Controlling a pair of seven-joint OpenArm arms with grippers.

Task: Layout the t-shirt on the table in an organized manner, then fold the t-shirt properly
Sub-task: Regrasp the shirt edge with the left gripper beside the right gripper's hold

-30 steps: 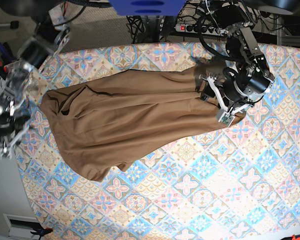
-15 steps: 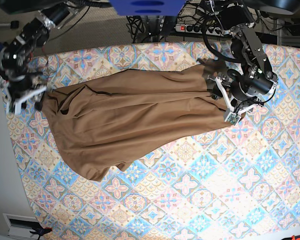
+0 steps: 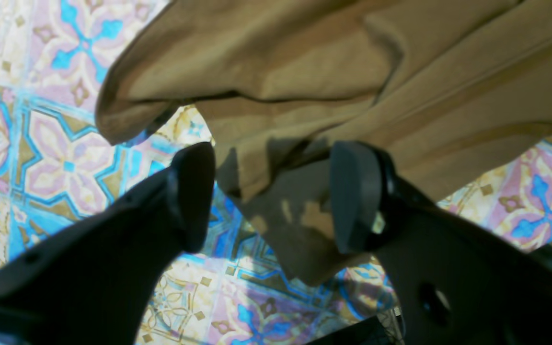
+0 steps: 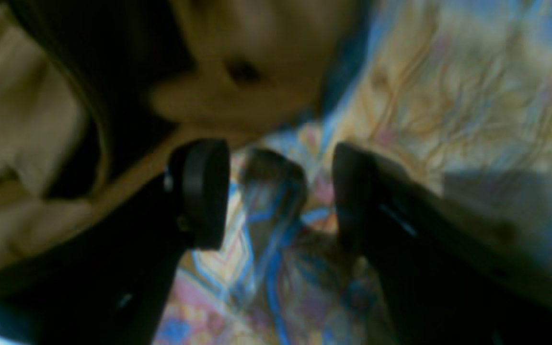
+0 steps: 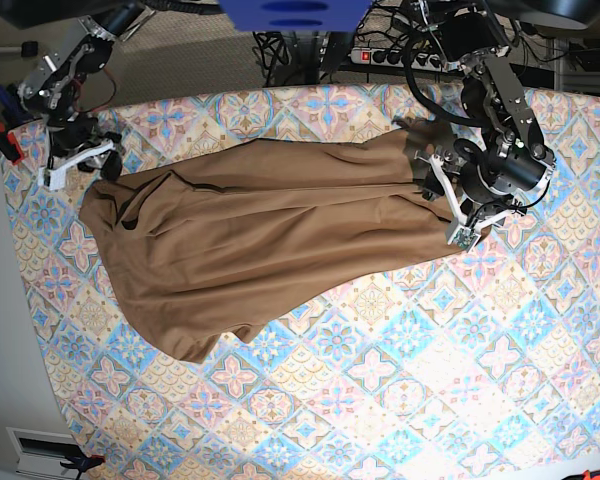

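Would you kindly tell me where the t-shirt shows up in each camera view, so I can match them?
Base: the t-shirt spreads across the upper left and centre.
Left wrist: it fills the top, one corner hanging between the open jaws.
Right wrist: blurred tan cloth at the left and top.
Shared landmark: the patterned table.

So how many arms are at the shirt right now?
2. The left gripper is at the t-shirt's end on the base view's right, its fingers open over a corner. The right gripper is open by the opposite end.
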